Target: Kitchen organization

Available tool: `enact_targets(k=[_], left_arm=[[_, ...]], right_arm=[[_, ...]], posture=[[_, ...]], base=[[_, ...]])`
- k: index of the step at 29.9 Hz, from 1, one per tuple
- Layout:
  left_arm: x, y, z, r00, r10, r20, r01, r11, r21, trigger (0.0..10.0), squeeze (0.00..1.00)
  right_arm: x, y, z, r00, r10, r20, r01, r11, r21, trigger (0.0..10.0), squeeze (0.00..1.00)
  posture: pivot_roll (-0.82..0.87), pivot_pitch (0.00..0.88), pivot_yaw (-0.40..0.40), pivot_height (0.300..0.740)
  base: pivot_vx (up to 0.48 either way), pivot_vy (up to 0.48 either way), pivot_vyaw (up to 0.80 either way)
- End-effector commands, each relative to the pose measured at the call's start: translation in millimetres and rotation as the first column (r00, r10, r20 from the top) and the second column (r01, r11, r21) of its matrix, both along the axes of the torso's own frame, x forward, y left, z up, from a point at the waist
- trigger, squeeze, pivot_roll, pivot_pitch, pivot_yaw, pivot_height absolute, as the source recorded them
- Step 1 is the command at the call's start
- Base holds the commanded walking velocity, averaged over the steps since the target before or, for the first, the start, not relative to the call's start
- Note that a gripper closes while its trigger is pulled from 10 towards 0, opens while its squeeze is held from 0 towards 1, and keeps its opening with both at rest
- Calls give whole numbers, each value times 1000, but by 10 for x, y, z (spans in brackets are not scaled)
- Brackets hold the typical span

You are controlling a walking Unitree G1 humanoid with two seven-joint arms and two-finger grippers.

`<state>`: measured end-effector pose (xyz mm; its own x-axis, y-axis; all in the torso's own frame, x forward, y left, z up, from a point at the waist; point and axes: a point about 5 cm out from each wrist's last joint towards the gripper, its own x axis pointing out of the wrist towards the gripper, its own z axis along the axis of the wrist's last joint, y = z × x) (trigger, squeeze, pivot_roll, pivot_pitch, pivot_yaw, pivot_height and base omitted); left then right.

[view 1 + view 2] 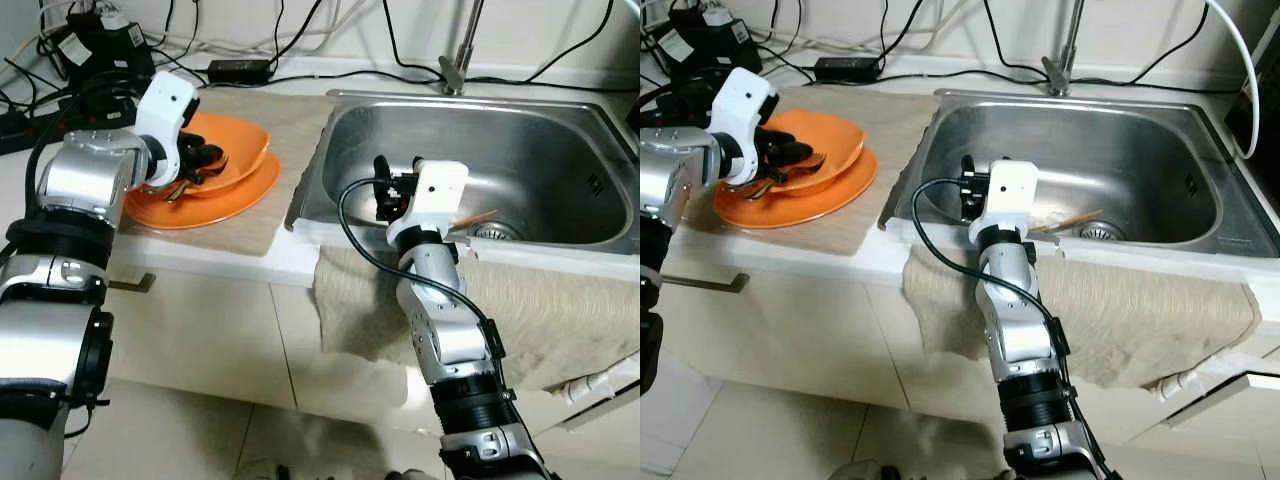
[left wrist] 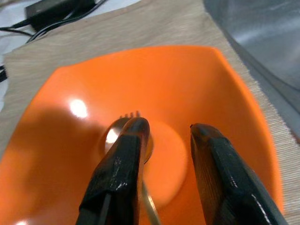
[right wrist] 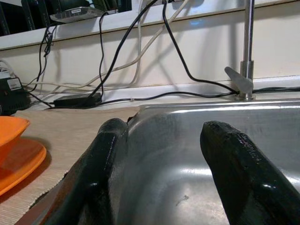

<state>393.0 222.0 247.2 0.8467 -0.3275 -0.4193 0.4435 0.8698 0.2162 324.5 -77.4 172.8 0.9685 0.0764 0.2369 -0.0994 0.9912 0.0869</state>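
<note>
An orange bowl [image 1: 240,145] sits on an orange plate [image 1: 215,200] on a beige mat [image 1: 290,120] left of the sink. Metal cutlery lies in the bowl; fork tines [image 2: 131,114] peek out from under one finger. My left gripper [image 1: 205,160] hovers open just above the bowl's middle [image 2: 168,129], gripping nothing. My right gripper [image 1: 385,195] stands open over the front left of the steel sink [image 1: 520,140], with nothing between its fingers [image 3: 164,131]. A pair of wooden chopsticks [image 1: 478,218] lies in the basin near the drain [image 1: 495,231].
A faucet [image 1: 458,60] rises behind the sink. A black power adapter [image 1: 238,70], a power strip [image 1: 90,45] and several cables run along the back wall. A beige towel [image 1: 560,310] hangs over the counter's front edge below the sink.
</note>
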Motion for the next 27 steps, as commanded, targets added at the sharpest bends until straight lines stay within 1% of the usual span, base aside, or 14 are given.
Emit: enact_targets(k=[1,7,9,10,11,18,22,27], left_arm=[[6,36,25,1000,4,-15,-3,1000,28,10000,0],[42,56,69,1000,-10,-29,12,998,68,10000,0],[46,89,69,998,-27,-60,36,989,141,10000,0],[46,89,69,998,-27,-60,36,989,141,10000,0],[47,100,66,997,-29,-67,40,986,162,10000,0],[63,123,28,997,-24,-76,38,980,194,10000,0],[49,168,-91,993,-13,-114,37,977,209,10000,0],[38,208,-170,991,6,-133,24,974,226,10000,0]], right_arm=[[19,68,45,1000,16,6,-16,1000,2,10000,0],[23,86,51,1000,21,7,-21,1000,3,10000,0],[25,92,54,1000,24,7,-24,1000,3,10000,0],[25,92,54,1000,24,7,-24,1000,3,10000,0],[27,95,55,1000,25,7,-25,1000,2,10000,0],[27,110,60,1000,25,8,-25,1000,6,10000,0],[24,92,42,1000,19,3,-19,1000,6,10000,0],[26,87,37,1000,17,1,-17,1000,4,10000,0]], posture=[[92,12,88,740],[94,16,89,740],[98,18,93,740],[98,18,93,740],[99,19,95,740],[95,21,101,740],[88,21,102,740],[85,17,101,740]], base=[[0,0,0],[0,0,0],[0,0,0],[0,0,0],[0,0,0],[0,0,0],[0,0,0],[0,0,0]])
